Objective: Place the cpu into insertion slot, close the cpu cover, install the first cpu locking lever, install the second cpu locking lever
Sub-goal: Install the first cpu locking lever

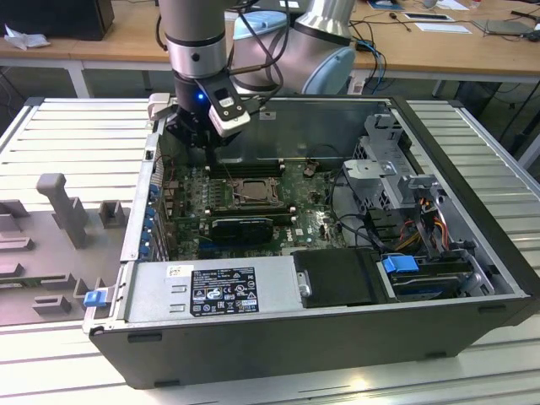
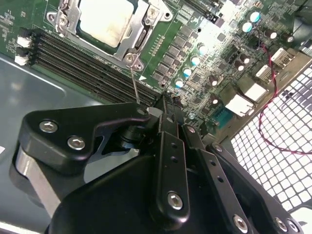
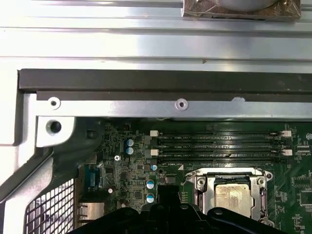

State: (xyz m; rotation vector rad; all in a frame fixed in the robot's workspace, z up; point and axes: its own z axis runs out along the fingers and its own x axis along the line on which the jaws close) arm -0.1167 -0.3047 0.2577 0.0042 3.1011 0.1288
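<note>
Black pincer (image 2: pixel 165 105) links closest to the lens in the second wrist view, tips drawn together to a narrow close, with nothing visibly clamped between them. Hangs low inside the open case (image 1: pixel 337 337), over the motherboard (image 2: pixel 204 63) by the corner of the slot (image 1: pixel 229 194), on the exterior view's left of the board.

Just beyond the tips, a thin wire lever (image 2: pixel 133 80): springs from a screw at the socket corner and runs straight toward the pincer, ending right beside it. Cannot tell whether touching or just apart.

Cpu (image 2: pixel 105 22) already seated in the slot, silvery top up and lying flat. Cover (image 2: pixel 130 41) down around it, framing the chip through its window. Memory slots (image 2: pixel 87 63) alongside, between socket and case wall.

Judging from that: placing and cover-closing look done, and the first lever appears to be the step in hand. Cannot make out whether any lever is latched yet; the visible one seems free, not tucked under a hook.

Calls for a shut pincer used as a pusher rather than a grasp: contact on the wire's free end, pressure down toward the board, then a small sideways nudge to catch it under its retaining tab. Needs care to stay clear of the memory slots and the small capacitors close by, and to keep the thin wire from slipping off the tips.
</note>
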